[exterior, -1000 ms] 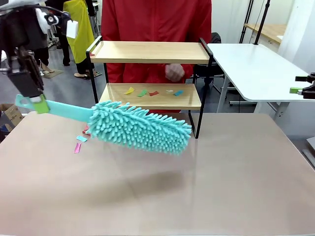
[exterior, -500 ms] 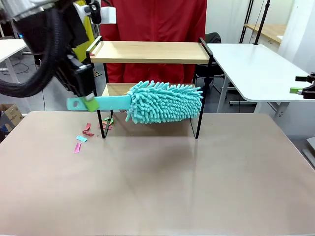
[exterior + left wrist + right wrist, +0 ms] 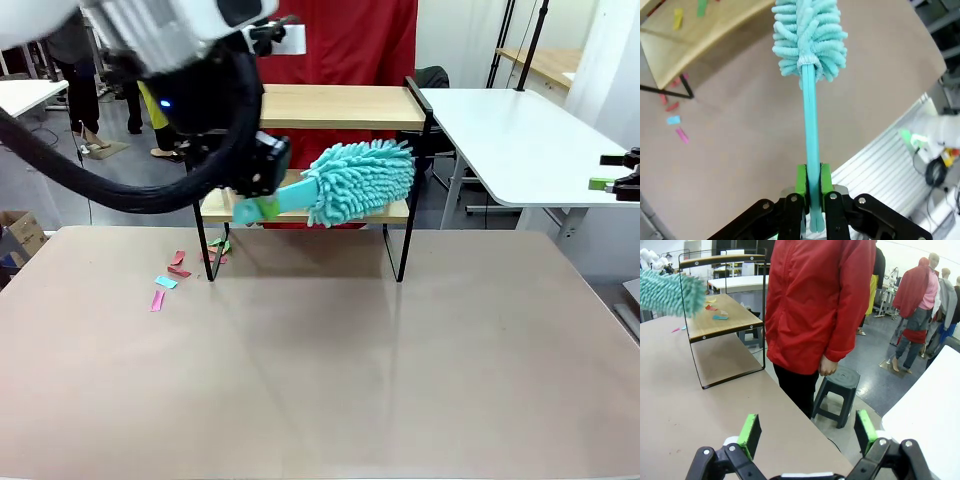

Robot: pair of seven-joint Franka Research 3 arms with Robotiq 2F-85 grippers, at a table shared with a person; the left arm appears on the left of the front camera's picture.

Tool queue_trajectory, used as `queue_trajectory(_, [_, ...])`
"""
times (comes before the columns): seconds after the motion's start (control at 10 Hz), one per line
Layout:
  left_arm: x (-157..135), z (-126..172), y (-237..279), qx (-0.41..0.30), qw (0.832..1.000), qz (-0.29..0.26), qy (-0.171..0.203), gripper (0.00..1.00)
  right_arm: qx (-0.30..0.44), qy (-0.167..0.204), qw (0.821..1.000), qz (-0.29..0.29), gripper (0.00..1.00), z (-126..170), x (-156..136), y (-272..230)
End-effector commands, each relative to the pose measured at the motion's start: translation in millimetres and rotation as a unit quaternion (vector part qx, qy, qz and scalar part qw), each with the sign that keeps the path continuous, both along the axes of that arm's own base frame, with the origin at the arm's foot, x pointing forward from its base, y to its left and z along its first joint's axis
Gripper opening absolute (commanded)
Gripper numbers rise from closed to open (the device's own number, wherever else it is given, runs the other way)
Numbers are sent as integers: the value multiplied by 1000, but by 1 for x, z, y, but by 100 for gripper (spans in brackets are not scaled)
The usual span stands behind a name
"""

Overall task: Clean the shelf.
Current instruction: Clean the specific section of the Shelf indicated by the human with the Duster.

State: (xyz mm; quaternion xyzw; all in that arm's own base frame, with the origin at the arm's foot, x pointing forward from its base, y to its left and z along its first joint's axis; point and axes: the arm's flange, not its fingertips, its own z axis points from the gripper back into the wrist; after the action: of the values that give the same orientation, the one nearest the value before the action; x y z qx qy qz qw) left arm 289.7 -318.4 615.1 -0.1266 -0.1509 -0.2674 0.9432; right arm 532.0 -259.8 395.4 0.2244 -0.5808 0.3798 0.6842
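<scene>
Firmly, the left gripper (image 3: 813, 176) was clamped on the near end of a teal duster (image 3: 358, 180), its green pads (image 3: 800, 180) pinching the thin handle (image 3: 810, 125) from both sides. From there the handle ran out to the fluffy head, which sat in the gap between the two boards of the shelf (image 3: 335, 106), over the right part of the lower board (image 3: 397, 212). Whether the fibres actually touched the wood was hard to tell from the front. The shelf stood at the far edge of the brown table (image 3: 400, 380), just in front of a person in a red jacket (image 3: 815, 305).

Coloured paper scraps (image 3: 715, 312) lay on the lower board, and more (image 3: 165, 283) lay on the table near the shelf's left legs.

The step in hand looked like sweeping that lower board. Doing it well probably meant pressing the head lightly flat on the wood and drawing it in one steady pass along the board toward an open edge. The handle would have to stay clear of the black frame and side rails. The scraps were light, so a slow stroke should have gathered rather than scattered them.

Well off to the side, the right gripper (image 3: 807, 432) hung with its fingers spread wide and nothing between them.
</scene>
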Motion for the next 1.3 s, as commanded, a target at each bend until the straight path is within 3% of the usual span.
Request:
queue_trajectory(0.0, [13, 0, -28, 39, 996, 62, -40, 13, -3, 10, 1000, -4, 100, 6, 1, 2])
queue_trajectory(0.1, [18, -2, -44, 46, 993, 88, -58, 13, -3, 10, 1000, -4, 100, 6, 1, 2])
queue_trajectory(0.8, [72, -28, -127, 66, 983, 159, -64, 13, -3, 10, 1000, -4, 100, 6, 1, 2])
queue_trajectory(1.2, [94, -42, -158, 57, 983, 169, -51, 13, -3, 10, 1000, -4, 100, 6, 1, 2])
